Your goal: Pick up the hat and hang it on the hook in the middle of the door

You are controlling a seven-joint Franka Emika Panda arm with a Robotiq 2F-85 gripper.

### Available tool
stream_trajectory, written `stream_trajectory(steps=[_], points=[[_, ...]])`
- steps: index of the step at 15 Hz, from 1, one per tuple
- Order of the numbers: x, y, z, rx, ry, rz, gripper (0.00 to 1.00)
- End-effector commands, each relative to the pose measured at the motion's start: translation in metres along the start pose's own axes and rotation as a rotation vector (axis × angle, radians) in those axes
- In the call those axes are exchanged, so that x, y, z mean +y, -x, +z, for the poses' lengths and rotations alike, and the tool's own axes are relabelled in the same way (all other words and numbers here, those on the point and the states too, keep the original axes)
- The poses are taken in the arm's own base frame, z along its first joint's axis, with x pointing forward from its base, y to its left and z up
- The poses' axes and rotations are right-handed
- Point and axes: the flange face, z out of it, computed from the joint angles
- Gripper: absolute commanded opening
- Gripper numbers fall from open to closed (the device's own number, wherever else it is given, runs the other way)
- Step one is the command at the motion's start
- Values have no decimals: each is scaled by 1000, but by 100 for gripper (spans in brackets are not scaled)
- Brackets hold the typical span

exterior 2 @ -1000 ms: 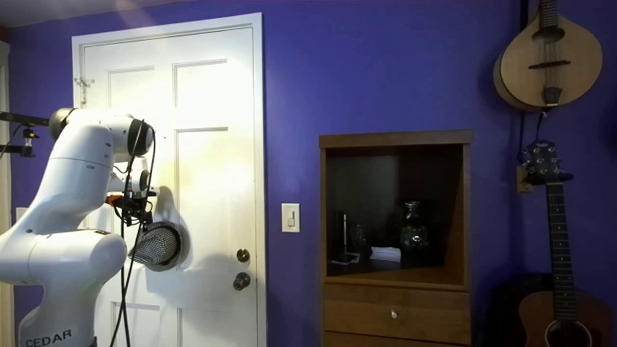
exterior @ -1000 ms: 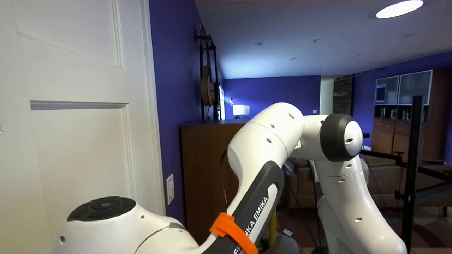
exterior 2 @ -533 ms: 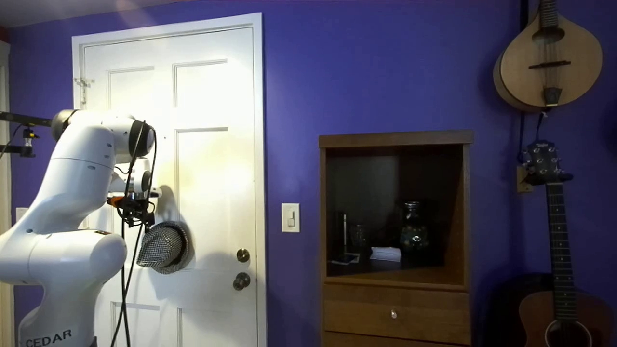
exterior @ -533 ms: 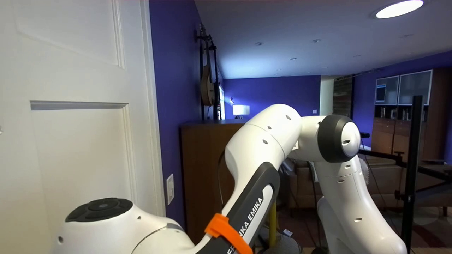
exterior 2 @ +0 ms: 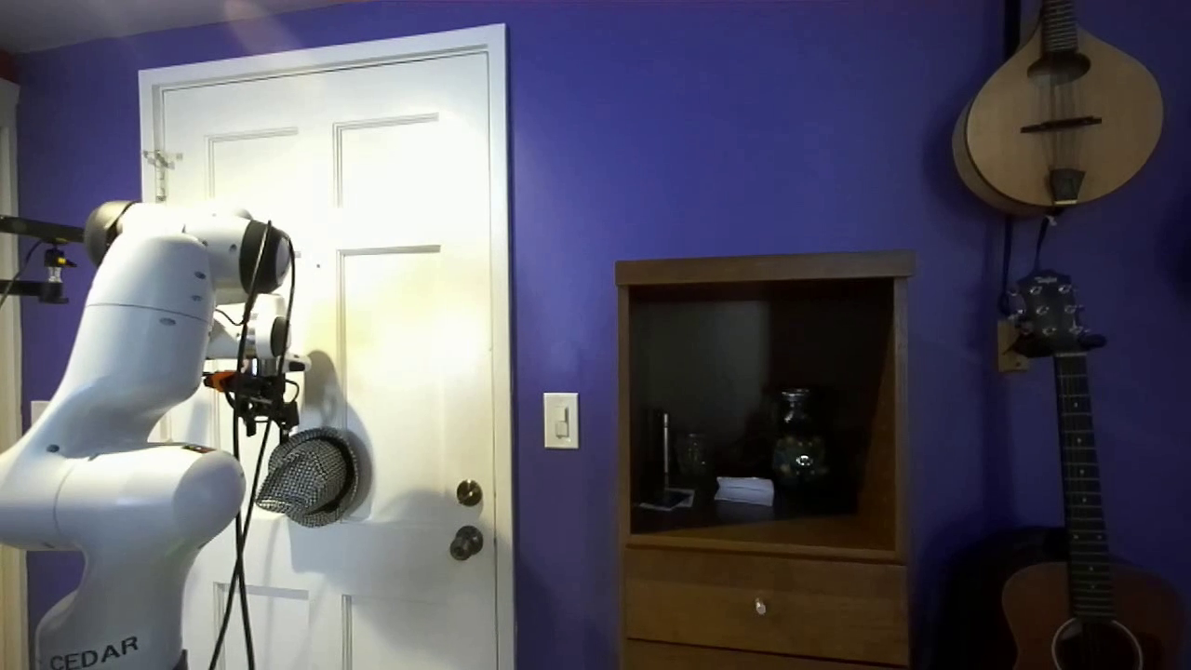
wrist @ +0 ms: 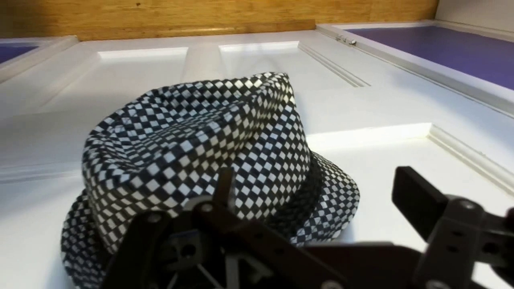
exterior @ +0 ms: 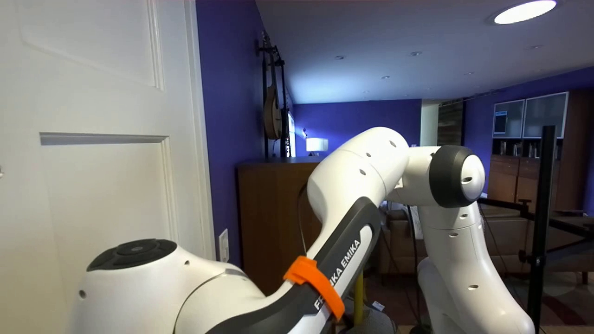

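While peering through the wrist view, find the gripper (wrist: 314, 182) spread wide, with one dark fingertip (wrist: 224, 188) before the checkered crown of the hat (wrist: 192, 148) and the opposite fingertip over the white door (wrist: 369, 172). Cannot tell touching from merely near at that first fingertip. Notice the hat tilted, with crown outward and brim toward the door; cannot make out its support. In an exterior view, find it just under the gripper, roughly level with the upper of two round door fittings (exterior 2: 468, 493). See the white arm (exterior 2: 144, 354) bent over toward the door, trailing black cables (exterior 2: 239, 558) down beside the hat and wearing an orange band (exterior: 320, 282). Farther along the purple wall (exterior 2: 577, 140), pass a light switch (exterior 2: 561, 421), then a wooden cabinet (exterior 2: 763, 270) (in both exterior views), then a round-bodied instrument (exterior 2: 1061, 130) hanging above a guitar (exterior 2: 1107, 596).
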Motion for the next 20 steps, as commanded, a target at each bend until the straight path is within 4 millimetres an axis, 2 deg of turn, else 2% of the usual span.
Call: stream_trajectory(steps=[1, 8, 11, 17, 20], points=[[18, 20, -37, -31, 73, -41, 100], [69, 49, -98, -67, 226, -75, 100], [88, 59, -127, -21, 279, -39, 100], [111, 73, -181, 120, 326, -8, 100], [115, 81, -205, 193, 332, 14, 100]])
